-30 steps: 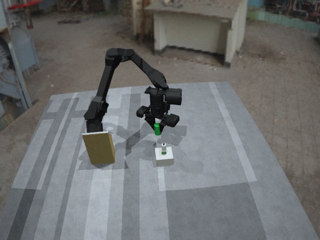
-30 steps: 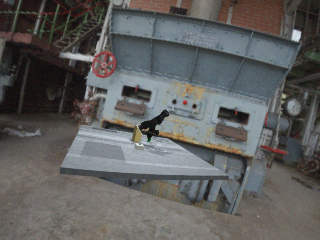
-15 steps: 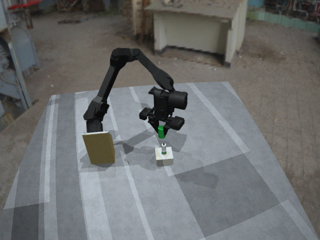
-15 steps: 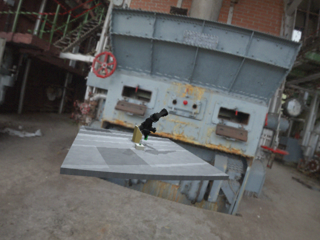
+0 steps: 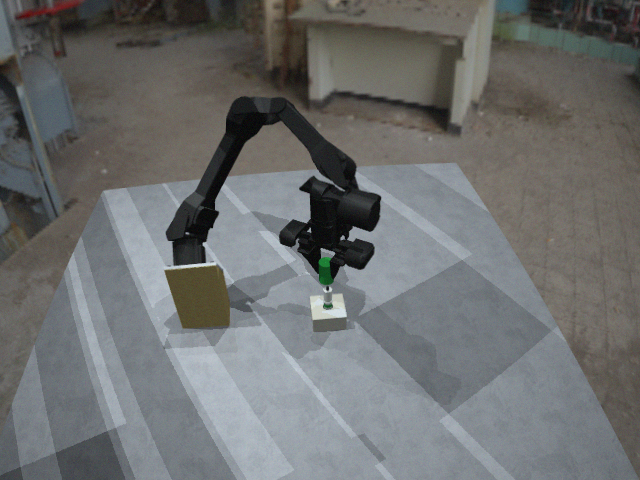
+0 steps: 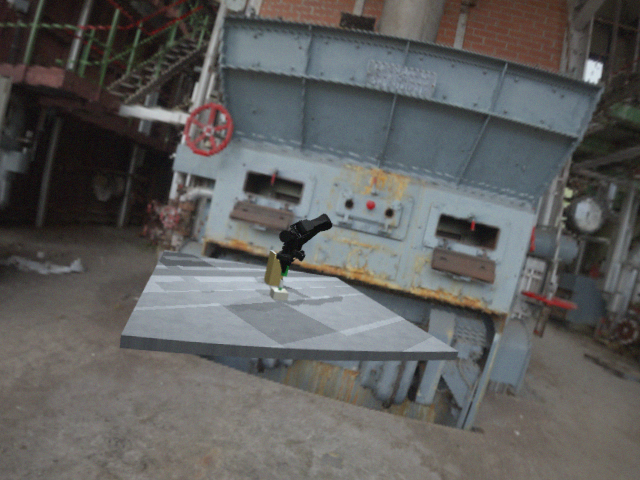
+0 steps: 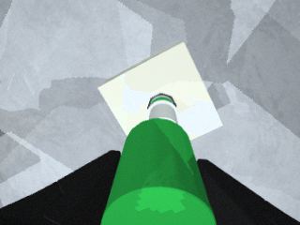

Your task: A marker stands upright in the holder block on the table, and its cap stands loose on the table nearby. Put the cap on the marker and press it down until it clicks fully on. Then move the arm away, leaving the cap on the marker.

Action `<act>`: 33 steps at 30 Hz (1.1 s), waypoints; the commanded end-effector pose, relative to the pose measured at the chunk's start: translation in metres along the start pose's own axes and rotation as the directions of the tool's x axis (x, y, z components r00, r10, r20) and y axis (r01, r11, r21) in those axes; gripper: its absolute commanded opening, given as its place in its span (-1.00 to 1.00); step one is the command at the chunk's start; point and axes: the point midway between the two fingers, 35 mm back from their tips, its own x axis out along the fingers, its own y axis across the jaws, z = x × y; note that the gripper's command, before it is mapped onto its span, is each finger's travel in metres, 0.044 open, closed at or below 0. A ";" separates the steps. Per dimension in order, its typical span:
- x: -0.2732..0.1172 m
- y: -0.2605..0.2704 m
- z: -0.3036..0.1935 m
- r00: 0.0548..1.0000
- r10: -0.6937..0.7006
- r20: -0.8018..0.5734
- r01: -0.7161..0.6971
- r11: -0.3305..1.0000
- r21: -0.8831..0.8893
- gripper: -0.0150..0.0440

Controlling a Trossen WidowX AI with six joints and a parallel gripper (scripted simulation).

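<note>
My gripper (image 5: pixel 325 263) (image 6: pixel 284 266) is shut on the green cap (image 5: pixel 324 271) (image 7: pixel 159 173) and holds it upright, open end down. The cap hangs directly over the marker (image 5: pixel 327 298) (image 7: pixel 162 111), a grey-white barrel with a green ring at its foot, which stands upright in the cream holder block (image 5: pixel 329 315) (image 7: pixel 187 75) (image 6: pixel 279 294). The cap's lower edge sits at the top of the marker; in the wrist view a short length of barrel still shows beyond it. I cannot tell how far the cap is over the tip.
A tan upright box (image 5: pixel 197 296) (image 6: pixel 272 268) stands on the grey patterned table (image 5: pixel 465 361) (image 6: pixel 248 325) to the left of the block, near the arm's base (image 5: pixel 188 248). The table's edges fall off on every side.
</note>
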 end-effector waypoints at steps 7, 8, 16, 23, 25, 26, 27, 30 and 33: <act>0.005 -0.004 -0.002 1.000 -0.003 -0.002 0.003 1.000 -0.009 -0.49; 0.006 -0.004 -0.002 1.000 -0.003 -0.002 0.003 1.000 -0.009 -0.49; 0.019 -0.005 -0.002 1.000 -0.004 -0.003 0.004 1.000 -0.009 -0.49; 0.030 -0.005 -0.002 1.000 -0.004 -0.002 0.004 1.000 -0.009 -0.49; 0.034 -0.005 -0.002 1.000 -0.003 -0.002 0.003 1.000 -0.009 -0.49; 0.035 -0.005 -0.002 1.000 -0.003 -0.002 0.003 1.000 -0.009 -0.49; 0.037 -0.005 -0.002 1.000 -0.003 -0.002 0.003 1.000 -0.009 -0.49; 0.042 -0.004 -0.002 1.000 -0.003 -0.002 0.003 1.000 -0.009 -0.49; 0.047 -0.004 -0.002 1.000 -0.003 -0.001 0.003 1.000 -0.009 -0.49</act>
